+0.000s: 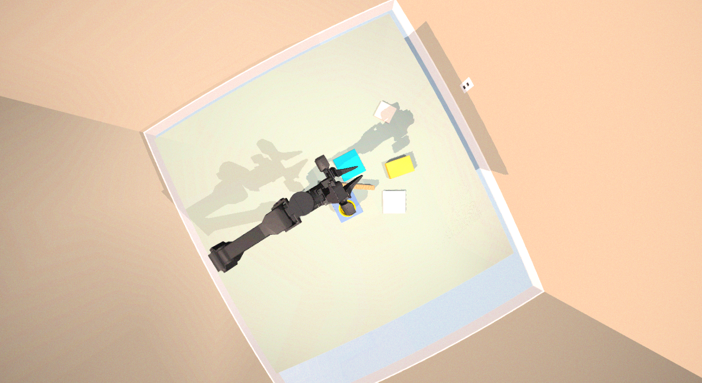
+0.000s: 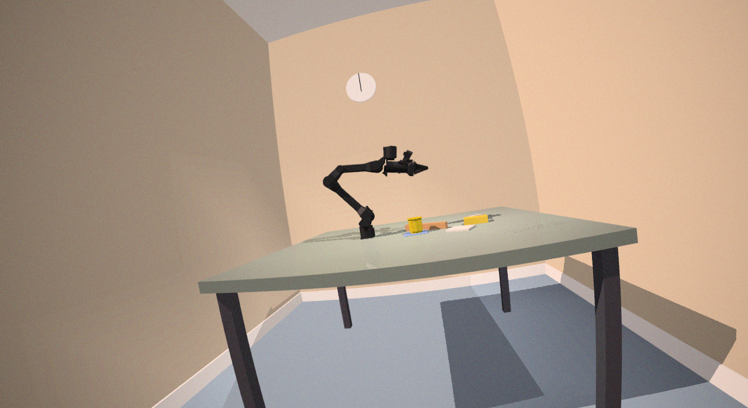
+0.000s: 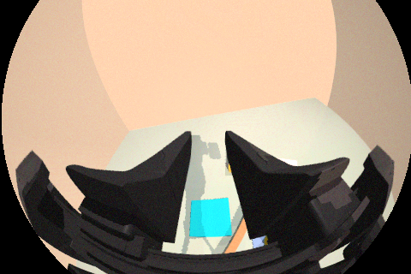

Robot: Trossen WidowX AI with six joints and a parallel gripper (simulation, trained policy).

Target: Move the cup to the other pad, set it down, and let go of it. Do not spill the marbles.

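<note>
At the left of the table [image 1: 417,292] [image 2: 314,253] [image 3: 265,120], the black arm [image 1: 248,241] [image 2: 347,195] is folded up and stretched out to the right, well above the surface. Right of the arm's foot, on the near side, the lavender-blue pad [image 1: 342,218] [image 2: 408,234] [image 3: 259,241] is laid flat, and the yellow cup [image 1: 340,208] [image 2: 415,225] [image 3: 265,241] is stood upright on it. In the top view the cup is partly covered by the gripper, and its contents cannot be made out. On the far side, the cyan pad [image 1: 348,159] [image 3: 210,218] is partly overhung by one finger; no cup is set on it. The gripper [image 1: 360,172] [image 2: 427,168] [image 3: 208,133] is held high and pointed to the right, apart from the cup. Its fingers are parted by a fairly narrow gap, and nothing is gripped between them. Between the two pads, an orange bar [image 1: 365,186] [image 2: 438,226] [image 3: 236,237] is placed, its left part hidden from above. Farther right, a small white tile [image 1: 383,110] is seen at the far side, and a white square [image 1: 394,202] [image 2: 460,228] is laid flat at the near side. Rightmost, a yellow block [image 1: 400,166] [image 2: 475,219] [image 3: 229,168] is rested between those two.
</note>
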